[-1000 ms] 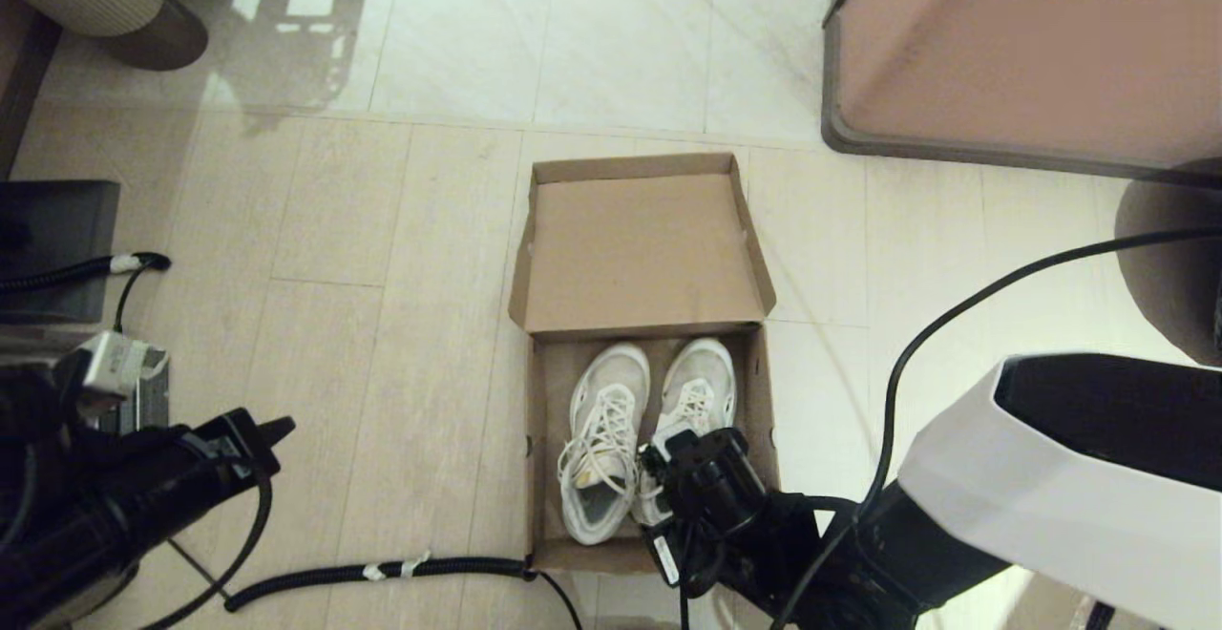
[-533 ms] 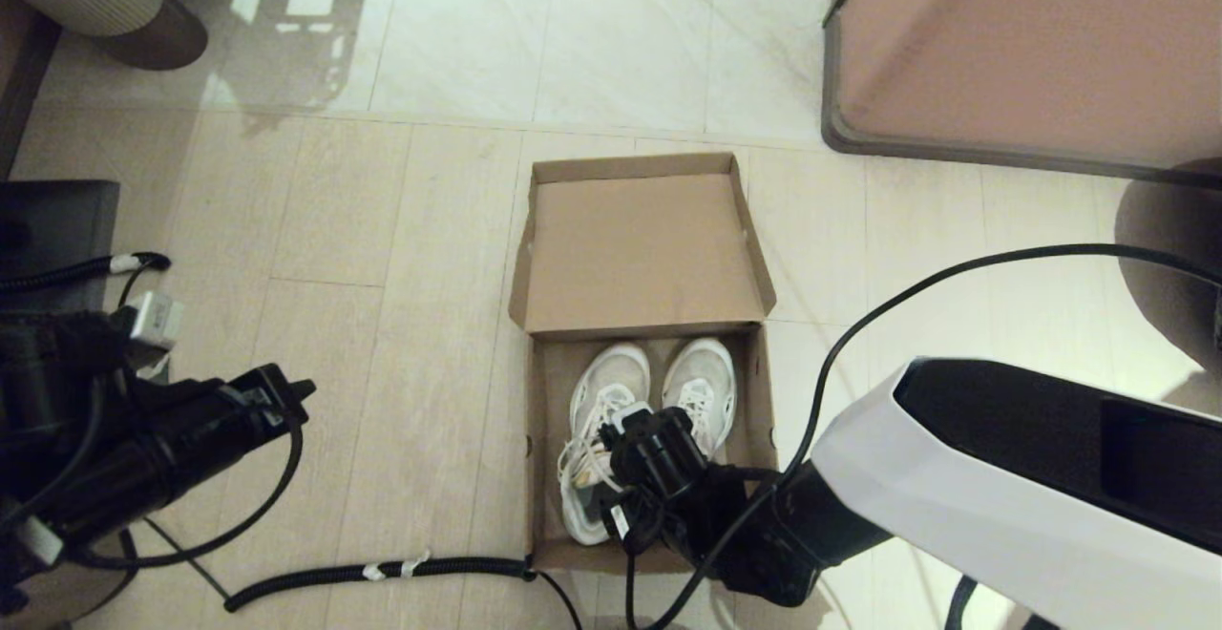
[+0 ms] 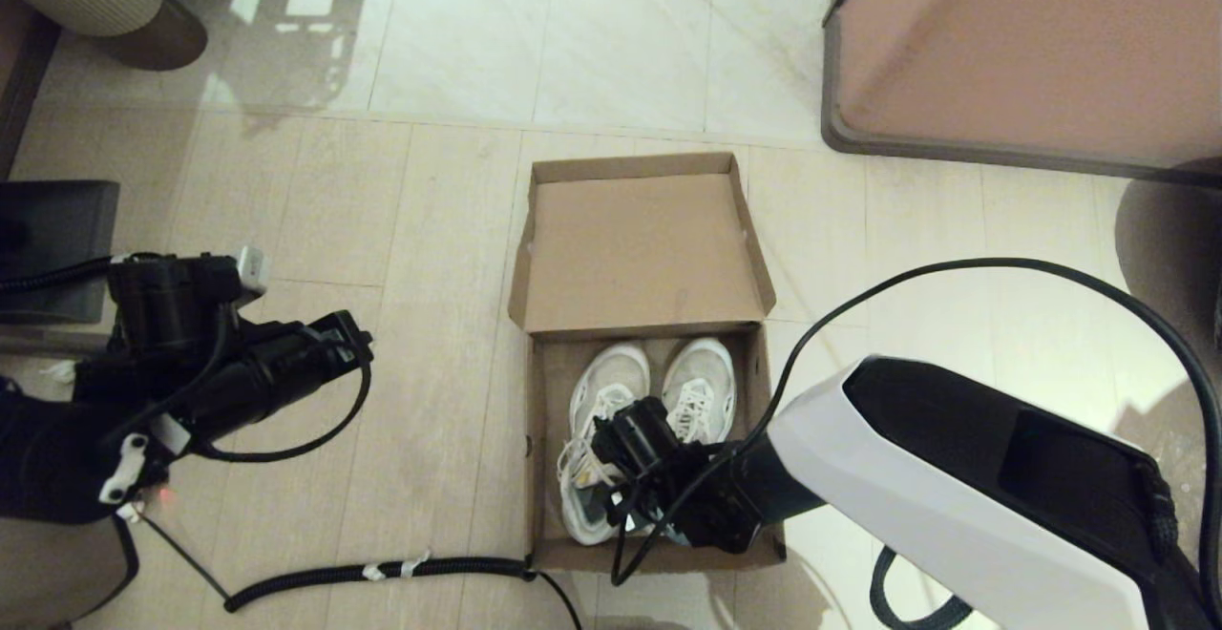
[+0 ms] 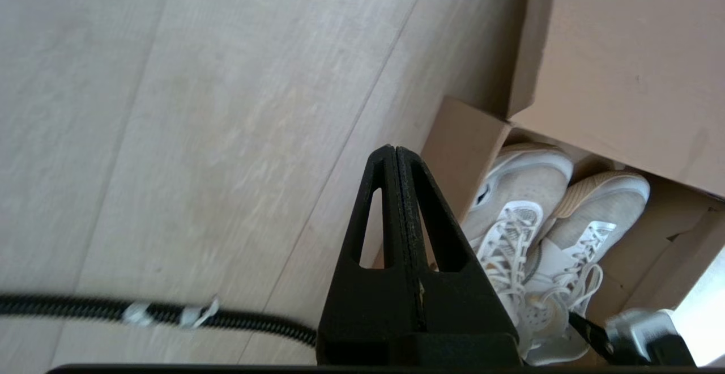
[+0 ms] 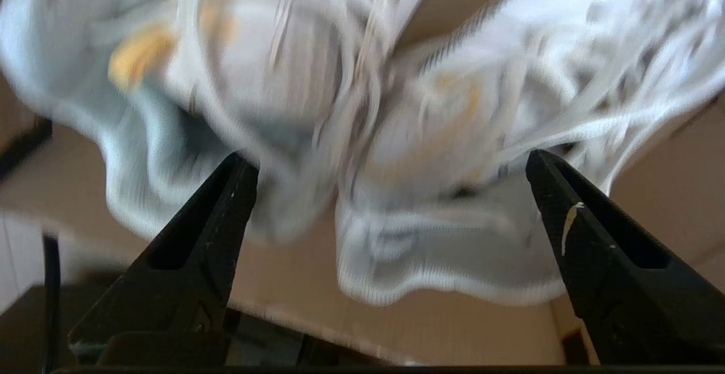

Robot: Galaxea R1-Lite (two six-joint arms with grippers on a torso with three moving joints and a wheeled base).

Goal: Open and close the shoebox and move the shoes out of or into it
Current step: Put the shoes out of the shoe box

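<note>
The brown shoebox (image 3: 537, 439) stands open on the floor, its lid (image 3: 640, 248) folded back away from me. Both white sneakers (image 3: 611, 387) (image 3: 705, 377) lie side by side inside, toes toward the lid. My right gripper (image 3: 608, 453) is low in the box over the heel ends. In the right wrist view it (image 5: 391, 161) is open wide, with a sneaker's heel collar (image 5: 442, 260) between the fingers; I cannot tell if they touch it. My left gripper (image 3: 355, 332) hangs over bare floor left of the box, shut and empty (image 4: 395, 150); the sneakers (image 4: 527, 192) lie beyond it.
A big pinkish-brown block with a dark grey rim (image 3: 1021, 48) fills the far right. A black corrugated cable (image 3: 382, 571) runs along the floor to the box's near left corner. A dark unit (image 3: 52, 248) stands at the far left.
My right arm has swung left and down, moving its gripper over the sneakers' heels. My left arm has come down and moved forward and right, toward the box.
</note>
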